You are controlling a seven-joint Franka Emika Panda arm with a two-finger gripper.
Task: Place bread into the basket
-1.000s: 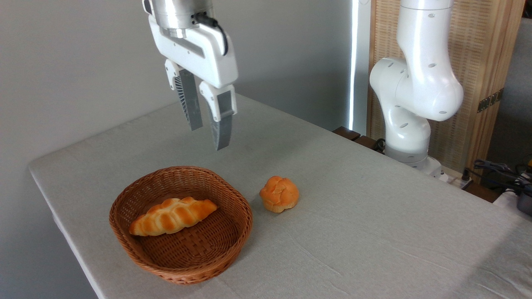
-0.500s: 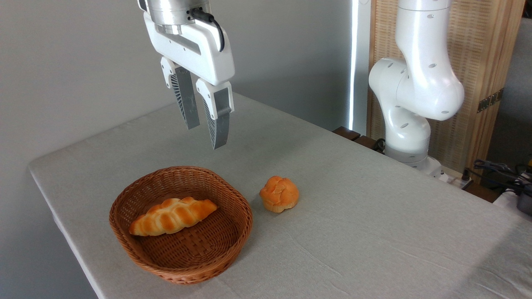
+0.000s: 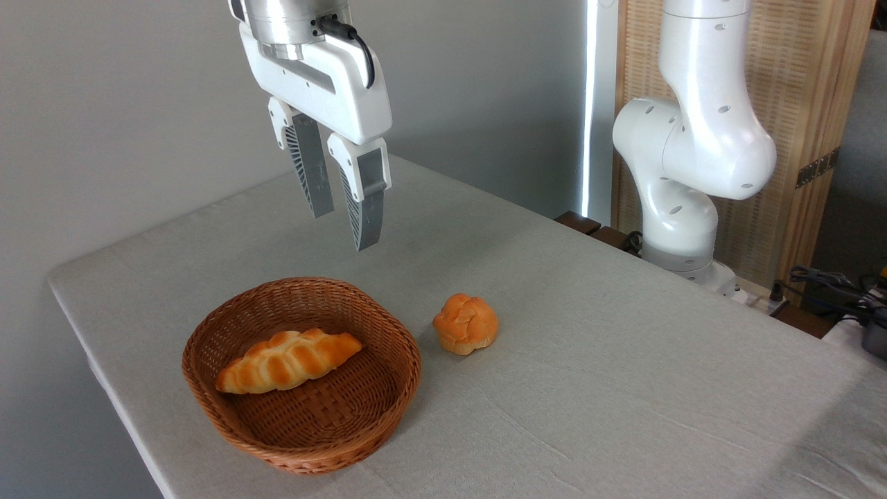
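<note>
One bread (image 3: pixel 288 361) — one basket (image 3: pixel 388 326)

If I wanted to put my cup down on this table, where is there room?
The widest bare patch of the grey cloth-covered table runs right of the round orange bun to the white arm's base. Another lies behind the reddish-brown wicker basket, beneath the raised, empty white tool. The braided golden loaf fills the basket's middle.

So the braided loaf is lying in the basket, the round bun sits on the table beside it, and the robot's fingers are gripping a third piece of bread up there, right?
Not quite. The fixed camera shows the fingers holding nothing; they hang apart and empty above the table. The rest is right: the braided loaf lies in the basket, and the round bun sits beside it.
</note>
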